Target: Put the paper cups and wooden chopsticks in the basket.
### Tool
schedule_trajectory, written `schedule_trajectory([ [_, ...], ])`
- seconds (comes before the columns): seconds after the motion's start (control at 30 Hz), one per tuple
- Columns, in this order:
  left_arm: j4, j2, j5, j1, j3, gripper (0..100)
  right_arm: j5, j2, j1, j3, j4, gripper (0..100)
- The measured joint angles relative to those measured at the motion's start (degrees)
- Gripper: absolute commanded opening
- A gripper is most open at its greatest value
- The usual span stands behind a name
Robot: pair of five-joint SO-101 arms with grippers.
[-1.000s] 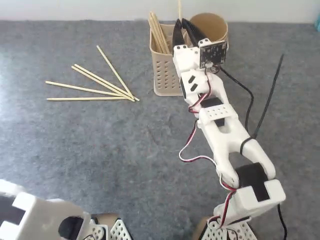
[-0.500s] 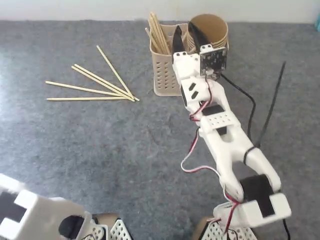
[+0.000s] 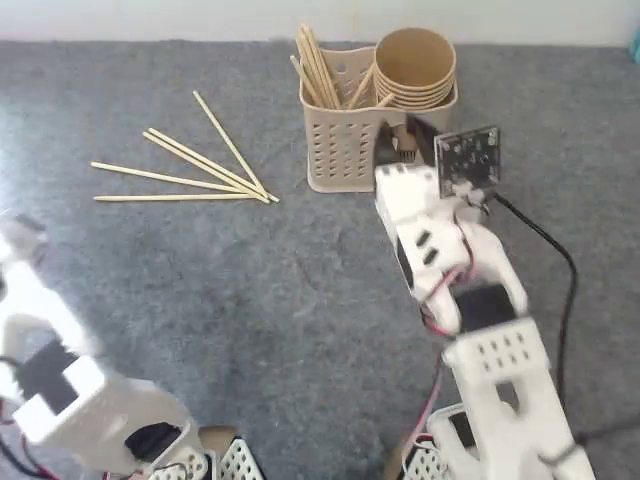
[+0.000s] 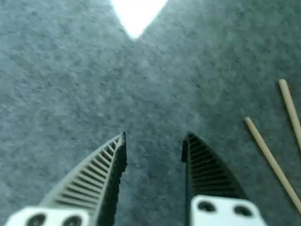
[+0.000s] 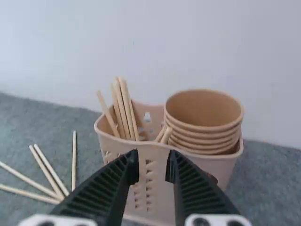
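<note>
A beige perforated basket [image 3: 340, 150] stands at the back of the grey mat, with a stack of paper cups [image 3: 415, 62] in its right half and several wooden chopsticks [image 3: 318, 65] leaning in its left half. Several more chopsticks [image 3: 195, 168] lie fanned out on the mat to its left. My right gripper [image 5: 152, 155] hovers just in front of the basket [image 5: 141, 155], open by a narrow gap with nothing between its fingers. Low over bare mat, my left gripper [image 4: 155, 137] is open, with two chopsticks [image 4: 273, 162] close beside it.
The grey mat [image 3: 250, 290] covers the whole table. A pale wall [image 5: 141, 42] rises right behind the basket. The left arm [image 3: 45, 340] stands at the near left corner and the right arm [image 3: 450, 270] fills the near right.
My right gripper has drawn back from over the basket to its near side, leaving a chopstick inside. The left arm has swung up along the table's left edge.
</note>
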Motion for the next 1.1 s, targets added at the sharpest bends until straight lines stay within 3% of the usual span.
schedule_trajectory([
  [0.2,7.12,0.00,7.91,11.52,-4.48,18,0.00,-5.10,-3.52,0.18,18.46,11.5],
  [0.33,8.88,0.00,13.01,18.90,-7.82,18,-2.55,-5.19,-8.18,4.04,25.32,11.5],
  [0.5,9.05,1.76,18.64,28.40,-12.66,19,-5.10,-5.19,-13.36,13.45,22.68,11.5],
  [0.67,9.05,11.87,22.51,35.96,-23.82,20,-5.10,-5.19,-16.26,20.84,16.62,11.5],
  [0.83,11.60,26.64,22.95,39.21,-41.41,25,-5.10,-5.19,-16.26,21.10,15.65,11.5],
  [1.1,26.37,53.10,27.08,39.21,-77.36,25,-3.96,-5.19,-16.26,21.27,15.47,11.5],
])
